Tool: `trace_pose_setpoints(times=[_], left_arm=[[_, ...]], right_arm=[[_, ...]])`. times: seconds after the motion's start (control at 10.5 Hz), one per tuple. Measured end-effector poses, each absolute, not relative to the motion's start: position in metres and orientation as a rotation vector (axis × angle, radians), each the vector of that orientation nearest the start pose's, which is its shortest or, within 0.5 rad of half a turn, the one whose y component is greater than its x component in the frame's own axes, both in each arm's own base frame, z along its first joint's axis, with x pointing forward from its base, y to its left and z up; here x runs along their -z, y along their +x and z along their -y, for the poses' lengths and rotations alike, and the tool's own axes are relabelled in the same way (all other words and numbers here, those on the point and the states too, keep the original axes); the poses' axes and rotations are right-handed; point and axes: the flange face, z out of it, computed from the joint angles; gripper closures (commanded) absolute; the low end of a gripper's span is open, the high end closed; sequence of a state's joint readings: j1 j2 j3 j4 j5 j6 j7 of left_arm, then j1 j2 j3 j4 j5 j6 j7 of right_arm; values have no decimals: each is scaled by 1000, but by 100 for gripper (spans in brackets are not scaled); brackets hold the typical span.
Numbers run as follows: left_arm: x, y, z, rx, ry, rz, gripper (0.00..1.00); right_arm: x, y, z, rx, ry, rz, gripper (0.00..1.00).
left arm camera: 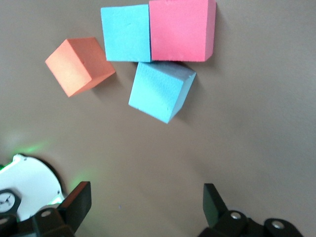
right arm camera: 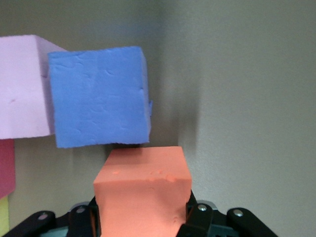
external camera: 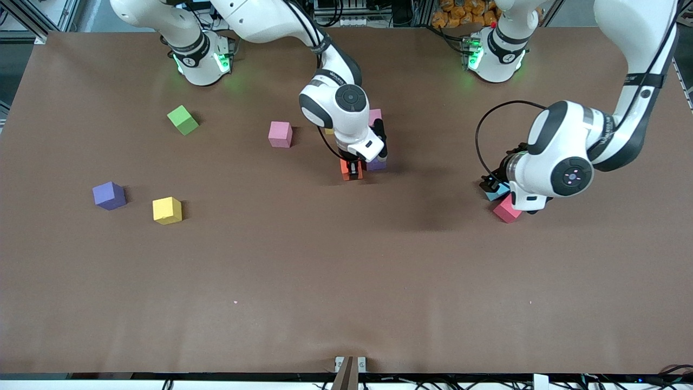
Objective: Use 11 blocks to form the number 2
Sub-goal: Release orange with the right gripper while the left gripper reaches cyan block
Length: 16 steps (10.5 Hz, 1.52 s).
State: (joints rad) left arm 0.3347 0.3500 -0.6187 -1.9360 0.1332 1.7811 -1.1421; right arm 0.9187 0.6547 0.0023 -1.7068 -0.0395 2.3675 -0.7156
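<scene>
My right gripper point(external camera: 352, 169) is shut on an orange cube point(right arm camera: 143, 192) at the middle of the table, beside a purple-blue cube point(right arm camera: 98, 103) that touches a pink cube point(right arm camera: 22, 89). Edges of a red cube point(right arm camera: 6, 168) and a yellow cube point(right arm camera: 3, 217) show next to them. My left gripper point(left arm camera: 147, 205) is open and empty over bare table near a group of cubes: two light blue point(left arm camera: 162, 90), one red point(left arm camera: 181, 29), one orange point(left arm camera: 79, 66). In the front view that group is mostly hidden under the left hand point(external camera: 490, 184).
Loose cubes lie toward the right arm's end: pink point(external camera: 280, 134), green point(external camera: 183, 119), purple point(external camera: 109, 195), yellow point(external camera: 167, 210). The brown table point(external camera: 346, 281) is bare nearer the front camera.
</scene>
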Motion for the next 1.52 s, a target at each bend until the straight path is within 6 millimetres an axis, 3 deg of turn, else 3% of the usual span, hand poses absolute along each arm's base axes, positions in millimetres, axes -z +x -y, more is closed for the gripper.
trace_pose_setpoints(times=[0.19,0.38,0.76,0.95,1.33,1.42,1.52], left_arm=[[-286,534,120,-546,-2697,1018,0],[-277,533,101,-550,-2742,978,0],[-249,520,105,-462,-2833,967,0],[-243,517,94,-468,-2862,922,0],[-248,513,49,-465,-2899,848,0],[-248,513,47,-455,-2905,849,0],[-248,513,48,-444,-2911,848,0]], right_arm=[[-210,399,-541,26,2102,-2296,72],[-209,391,-547,32,2112,-2287,72],[-208,385,-550,39,2120,-2279,70],[-204,385,-550,47,2127,-2272,69],[-205,386,-552,37,2149,-2252,65],[-205,387,-553,34,2152,-2250,37],[-205,387,-554,33,2154,-2248,0]])
